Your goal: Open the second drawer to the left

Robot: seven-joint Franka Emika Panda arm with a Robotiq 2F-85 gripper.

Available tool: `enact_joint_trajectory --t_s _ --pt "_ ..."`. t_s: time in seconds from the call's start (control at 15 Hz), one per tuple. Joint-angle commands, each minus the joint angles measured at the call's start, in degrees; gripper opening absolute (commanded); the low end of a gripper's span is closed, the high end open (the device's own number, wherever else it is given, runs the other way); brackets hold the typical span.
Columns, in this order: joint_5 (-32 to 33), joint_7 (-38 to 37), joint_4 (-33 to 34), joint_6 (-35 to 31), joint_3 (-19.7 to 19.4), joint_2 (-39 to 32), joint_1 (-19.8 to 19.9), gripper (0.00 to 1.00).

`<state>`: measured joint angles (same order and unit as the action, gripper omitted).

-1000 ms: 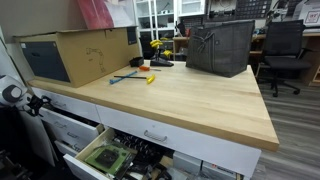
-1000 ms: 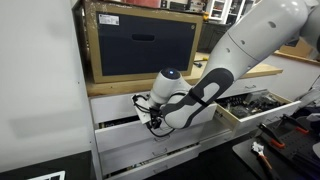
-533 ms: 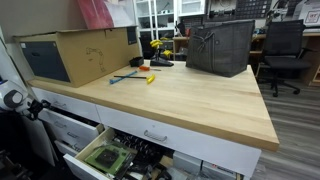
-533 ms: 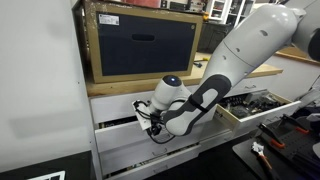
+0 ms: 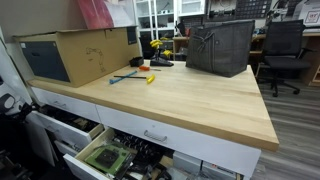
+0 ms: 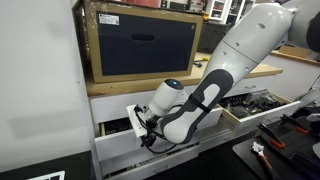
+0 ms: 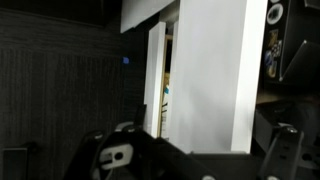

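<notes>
The second drawer (image 5: 70, 124) juts partly outward, front edge horizontal; gripper (image 6: 140, 127) alongside.

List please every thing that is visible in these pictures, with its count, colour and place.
workbench top: one, light wood, above the white drawers
cardboard box: one, brown with a dark panel, on the top's end near the robot
bin: one, dark grey, far corner of the top
hand tools: a few, blue and yellow, beside the box
second drawer: one, white, partly open, black parts inside
lower drawer: one, open, one flat green package inside
wide shallow drawer: one, white, shut
office chair: one, black, behind the bench
robot arm: one, white
gripper: one, black, at the second drawer's front
</notes>
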<state>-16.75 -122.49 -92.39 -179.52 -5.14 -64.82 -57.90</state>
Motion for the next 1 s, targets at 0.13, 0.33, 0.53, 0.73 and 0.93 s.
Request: enact_joint_trajectory --t_s 0.13,0.33,0.53,0.73,0.93 --pt "0.0 6.3 -2.9 0.0 8.8 4.6 2.4 1.0" --pt "-0.2 9.2 -4.4 0.4 11.7 6.8 3.1 1.0" --pt "-0.5 11.2 -5.6 0.7 12.1 8.8 2.6 1.0" --pt "-0.1 12.3 -7.3 1.9 8.9 11.8 0.0 1.0" --pt "2.8 17.2 -10.2 5.0 5.9 17.2 -1.8 1.0"
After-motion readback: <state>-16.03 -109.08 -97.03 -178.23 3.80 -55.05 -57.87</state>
